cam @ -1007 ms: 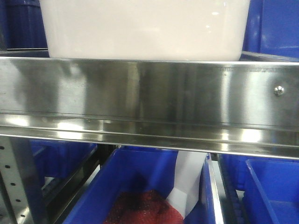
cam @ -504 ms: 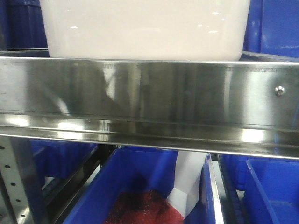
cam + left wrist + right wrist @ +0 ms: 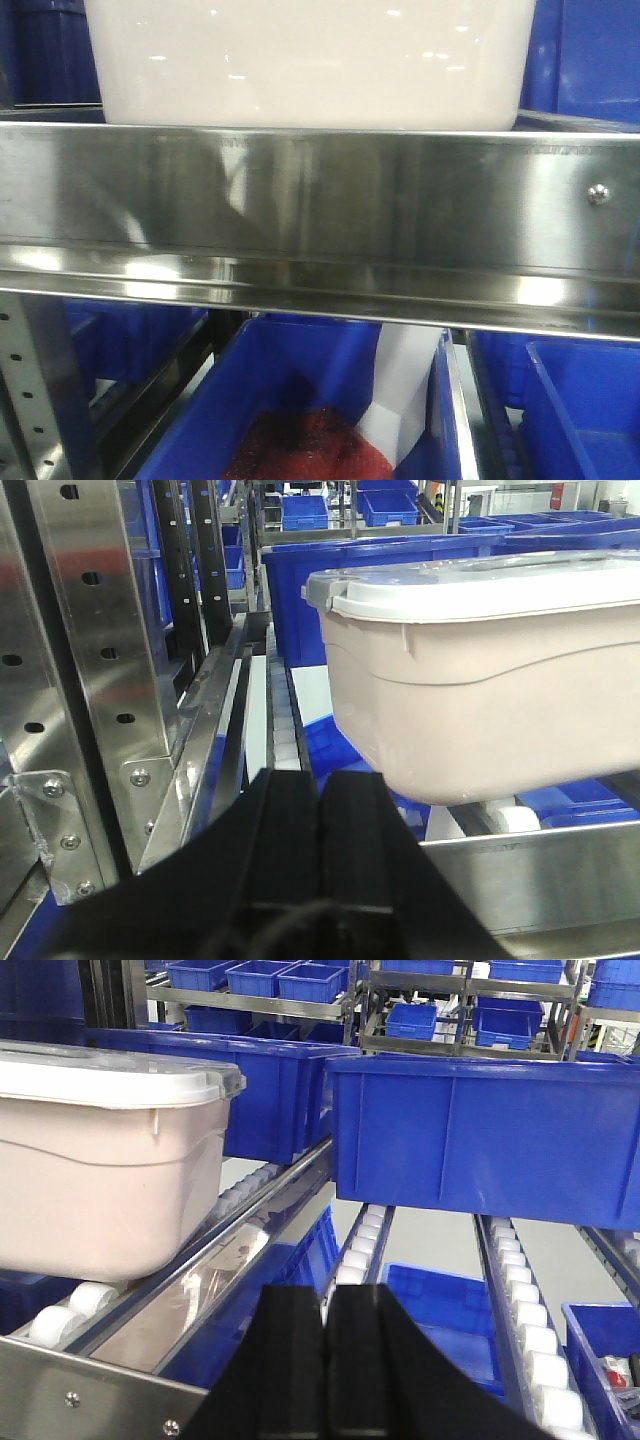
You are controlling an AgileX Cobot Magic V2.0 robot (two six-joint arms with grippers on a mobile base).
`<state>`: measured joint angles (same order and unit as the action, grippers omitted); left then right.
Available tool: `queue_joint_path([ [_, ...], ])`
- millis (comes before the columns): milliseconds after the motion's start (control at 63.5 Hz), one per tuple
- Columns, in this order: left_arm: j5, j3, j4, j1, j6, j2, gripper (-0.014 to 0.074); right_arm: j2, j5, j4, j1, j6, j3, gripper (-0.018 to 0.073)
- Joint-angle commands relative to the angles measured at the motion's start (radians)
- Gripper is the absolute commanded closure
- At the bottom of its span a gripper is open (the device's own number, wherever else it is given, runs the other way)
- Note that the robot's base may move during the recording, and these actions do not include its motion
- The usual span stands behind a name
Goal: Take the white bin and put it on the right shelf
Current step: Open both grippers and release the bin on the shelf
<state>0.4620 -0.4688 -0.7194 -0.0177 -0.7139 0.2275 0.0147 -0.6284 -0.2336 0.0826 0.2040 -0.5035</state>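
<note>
Sitting at the right shelf (image 3: 320, 200) front edge, the white bin (image 3: 310, 60) is resting on rollers (image 3: 75, 1300); both arms' fingers (image 3: 320, 830) (image 3: 325, 1345) are pressed together, holding nothing.

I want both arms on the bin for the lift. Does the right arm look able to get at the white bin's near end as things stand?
Probably yes. The right tool, shut, sits before the shelf rail, and the white bin lies up and to its left on the rollers with nothing between. The blue crate stands apart on the other side.
</note>
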Motion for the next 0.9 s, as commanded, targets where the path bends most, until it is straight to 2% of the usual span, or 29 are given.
queue_joint_path([
  [0,-0.078,-0.024,-0.037,-0.006,-0.009,0.01,0.0715,-0.014,0.092,-0.001,0.002,-0.002,-0.02,0.0491],
  [142,-0.093,-0.009,-0.027,-0.006,-0.009,0.01,0.0715,-0.014,0.092,-0.001,0.002,-0.002,-0.02,0.0491],
  [189,-0.095,-0.005,0.02,-0.006,0.013,0.01,0.0715,-0.014,0.092,-0.001,0.002,-0.002,-0.02,0.0491],
  [236,-0.095,-0.001,0.104,-0.006,0.113,0.004,0.0715,-0.014,0.092,-0.001,0.002,-0.002,-0.02,0.0491],
  [315,-0.095,0.023,0.344,-0.006,0.396,-0.021,0.0715,-0.014,0.092,-0.001,0.002,-0.002,-0.02,0.0491],
  [393,-0.101,0.063,0.487,-0.006,0.522,-0.061,0.0715,-0.014,0.092,-0.001,0.002,-0.002,-0.02,0.0491],
  [441,-0.113,0.098,0.528,-0.006,0.548,-0.093,0.0715,-0.014,0.092,-0.001,0.002,-0.002,-0.02,0.0491],
  [630,-0.229,0.292,0.535,-0.004,0.551,-0.223,0.0715,-0.014,0.092,-0.001,0.002,-0.002,-0.02,0.0491],
  [755,-0.399,0.439,0.526,-0.004,0.551,-0.247,0.0715,-0.015,0.091,-0.001,0.002,-0.002,-0.02,0.0491],
  [834,-0.519,0.521,0.494,-0.004,0.551,-0.247,0.0715,-0.015,0.091,-0.001,0.002,-0.002,-0.02,0.0491],
  [881,-0.462,0.511,0.49,-0.004,0.551,-0.249,0.0715,-0.015,0.091,-0.001,0.002,-0.002,-0.02,0.0491],
])
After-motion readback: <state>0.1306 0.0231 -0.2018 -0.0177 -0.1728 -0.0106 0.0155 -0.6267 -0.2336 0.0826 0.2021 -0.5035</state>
